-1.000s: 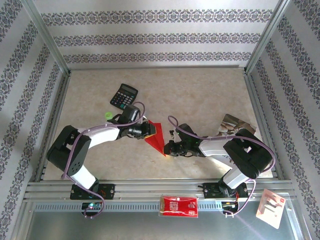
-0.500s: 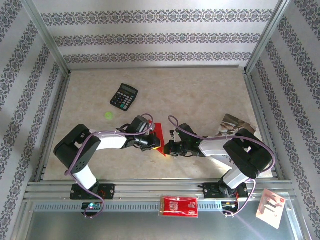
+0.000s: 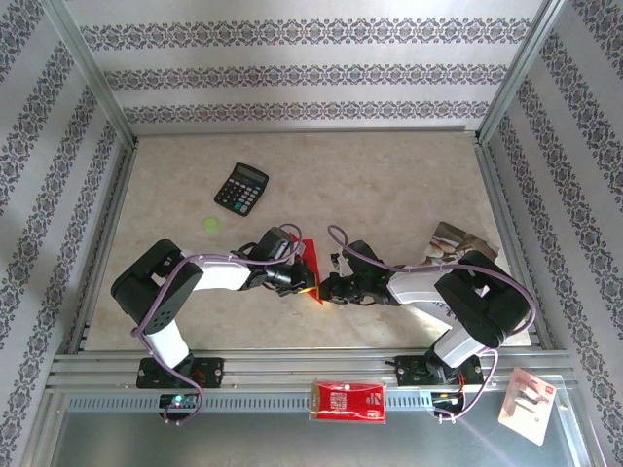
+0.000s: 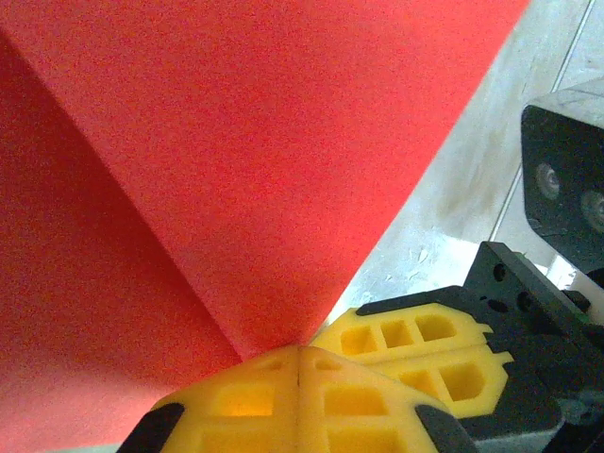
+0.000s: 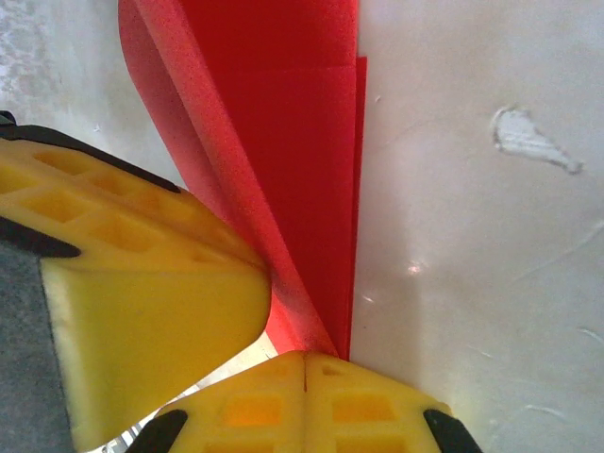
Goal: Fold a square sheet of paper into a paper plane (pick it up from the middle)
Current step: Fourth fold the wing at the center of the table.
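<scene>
The paper plane (image 3: 308, 255), a part-folded bright red sheet on the bench (image 3: 389, 185) toward its near edge, is clamped at its near tip by my left gripper (image 4: 299, 363) and right gripper (image 5: 305, 368), so I fear an uneven pull could tear it or skew the crease.

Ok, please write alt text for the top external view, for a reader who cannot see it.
Two robot arms meet over the table, the left gripper and the right gripper both shut on a folded red paper. A black calculator lies farther back, left of centre.
</scene>
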You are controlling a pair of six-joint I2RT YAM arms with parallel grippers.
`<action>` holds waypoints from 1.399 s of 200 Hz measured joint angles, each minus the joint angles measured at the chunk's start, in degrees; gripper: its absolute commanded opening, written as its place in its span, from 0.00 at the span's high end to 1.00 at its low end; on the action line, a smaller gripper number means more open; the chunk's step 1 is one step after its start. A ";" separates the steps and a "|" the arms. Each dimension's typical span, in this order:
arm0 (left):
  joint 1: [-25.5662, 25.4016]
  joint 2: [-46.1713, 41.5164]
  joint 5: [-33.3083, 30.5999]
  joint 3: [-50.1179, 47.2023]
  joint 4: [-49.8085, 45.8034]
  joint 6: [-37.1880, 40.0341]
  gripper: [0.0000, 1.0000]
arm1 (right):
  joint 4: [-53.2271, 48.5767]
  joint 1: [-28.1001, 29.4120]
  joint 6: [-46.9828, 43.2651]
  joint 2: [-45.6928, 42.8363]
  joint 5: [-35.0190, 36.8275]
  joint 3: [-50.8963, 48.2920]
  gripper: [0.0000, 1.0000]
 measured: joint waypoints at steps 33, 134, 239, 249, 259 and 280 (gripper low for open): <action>-0.09 0.68 0.00 0.42 0.02 0.00 0.95 | -0.02 0.00 0.02 0.00 -0.02 0.00 1.00; 0.00 2.69 -0.83 2.99 -3.45 1.99 0.96 | -0.24 -0.28 0.26 0.04 -0.11 0.00 1.00; 1.05 5.16 0.09 8.20 -10.86 7.65 0.96 | -0.42 -0.28 0.24 0.15 -0.15 0.07 1.00; 1.31 5.40 0.50 8.52 -11.21 7.91 0.95 | -0.42 -0.31 0.22 0.15 -0.17 0.07 1.00; 1.60 5.60 0.96 8.85 -11.63 8.24 0.96 | -0.39 -0.37 0.22 0.20 -0.31 0.07 1.00; 2.60 5.68 0.79 9.33 -12.35 8.98 0.96 | -0.44 -0.37 0.22 0.24 -0.33 0.11 1.00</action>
